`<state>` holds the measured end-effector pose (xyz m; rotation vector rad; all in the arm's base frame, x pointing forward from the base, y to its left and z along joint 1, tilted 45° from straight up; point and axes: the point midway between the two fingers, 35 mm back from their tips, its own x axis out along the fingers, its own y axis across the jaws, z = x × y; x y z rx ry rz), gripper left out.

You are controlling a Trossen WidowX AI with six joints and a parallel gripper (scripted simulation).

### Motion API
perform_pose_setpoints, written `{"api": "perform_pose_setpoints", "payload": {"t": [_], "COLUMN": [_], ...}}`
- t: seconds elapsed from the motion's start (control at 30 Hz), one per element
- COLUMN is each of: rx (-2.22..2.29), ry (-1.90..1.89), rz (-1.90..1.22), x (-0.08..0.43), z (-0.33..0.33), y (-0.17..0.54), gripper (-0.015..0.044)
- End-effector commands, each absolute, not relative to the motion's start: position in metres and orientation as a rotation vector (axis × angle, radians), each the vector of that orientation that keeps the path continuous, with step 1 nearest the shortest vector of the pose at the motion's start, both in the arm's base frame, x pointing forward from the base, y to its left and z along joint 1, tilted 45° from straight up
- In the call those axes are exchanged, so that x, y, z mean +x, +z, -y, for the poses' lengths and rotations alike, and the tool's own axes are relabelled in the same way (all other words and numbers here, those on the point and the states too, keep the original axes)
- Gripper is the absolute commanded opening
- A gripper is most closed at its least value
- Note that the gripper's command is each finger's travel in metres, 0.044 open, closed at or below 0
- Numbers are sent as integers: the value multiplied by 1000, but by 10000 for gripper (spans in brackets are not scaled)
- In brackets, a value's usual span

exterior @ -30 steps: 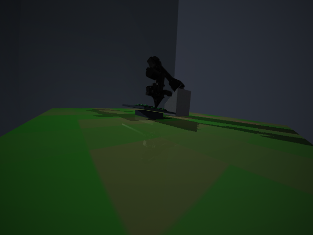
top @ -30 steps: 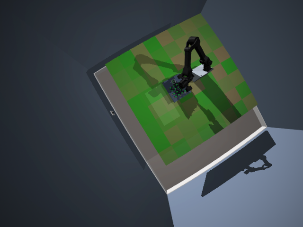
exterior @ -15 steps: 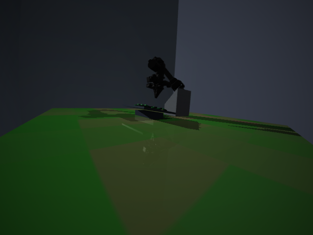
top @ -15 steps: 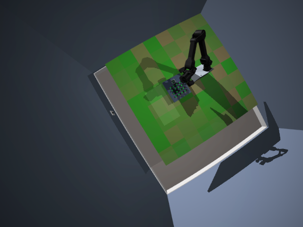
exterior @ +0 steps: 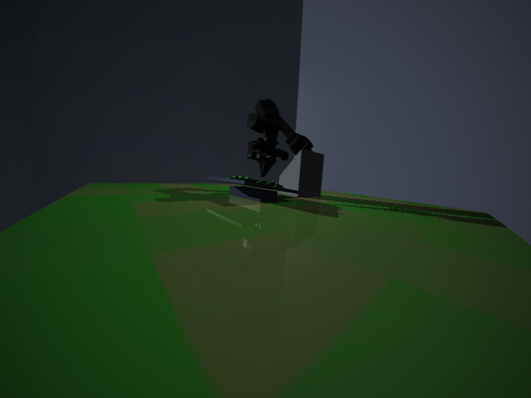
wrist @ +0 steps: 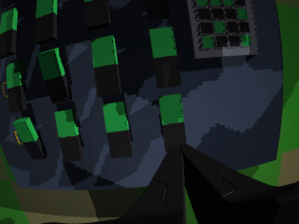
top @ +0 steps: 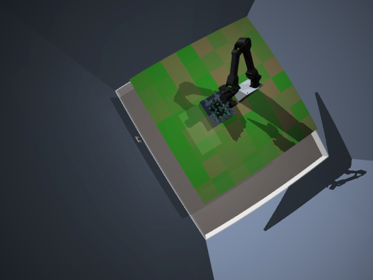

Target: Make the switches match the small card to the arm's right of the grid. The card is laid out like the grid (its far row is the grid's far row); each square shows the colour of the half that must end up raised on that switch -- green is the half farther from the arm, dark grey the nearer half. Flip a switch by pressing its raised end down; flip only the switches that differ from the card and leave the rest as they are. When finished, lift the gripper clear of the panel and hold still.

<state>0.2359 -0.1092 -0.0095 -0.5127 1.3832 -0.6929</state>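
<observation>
Black jaws (top: 231,104) (exterior: 262,175) shut, empty

At the near right switch (wrist: 173,121), right of centre in wrist frame; contact unclear. Dark blue panel (top: 215,121) (exterior: 250,197) (wrist: 234,103) sits mid-frame from top. Card (wrist: 224,50) upper right, wrist view.

The table (top: 166,150) (exterior: 265,334) carries a mat (top: 174,141) (exterior: 85,299) patched in greens and browns; the panel (top: 214,122) (exterior: 253,195) (wrist: 234,103) sits on the mat; beside the panel, the arm's pale base (top: 240,95) (exterior: 311,173) stands on the mat too; bare grey-brown tabletop borders two of the mat's sides, beyond the panel; a pale rim edges the table.
</observation>
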Motion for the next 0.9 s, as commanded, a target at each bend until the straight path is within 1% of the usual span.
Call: {"api": "perform_pose_setpoints", "payload": {"t": [0.0, 0.87], "rx": [-523, -523], "ry": [-694, -694], "rz": [-1389, -1390], "x": [234, 234], "z": [113, 122], "y": [-13, -22], "gripper": [0, 0]}}
